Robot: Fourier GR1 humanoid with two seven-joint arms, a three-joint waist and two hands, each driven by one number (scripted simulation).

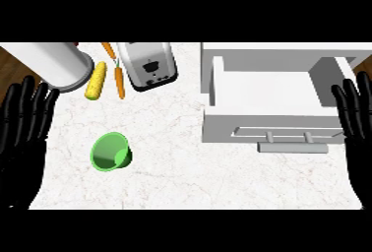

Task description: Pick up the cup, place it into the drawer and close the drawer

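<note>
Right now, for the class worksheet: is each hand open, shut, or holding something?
Left hand: open, fingers straight, holding nothing.
Right hand: open, fingers straight, holding nothing.

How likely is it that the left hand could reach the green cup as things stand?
Probably yes: the left hand rests open beside the cup, with only bare counter between them.

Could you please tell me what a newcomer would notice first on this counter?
The bright green cup stands out first, on the left half of the pale counter. Next is the big white drawer at the right, pulled open. A toaster, corn and carrots lie along the far edge; the left hand and right hand rest open at the sides.
</note>
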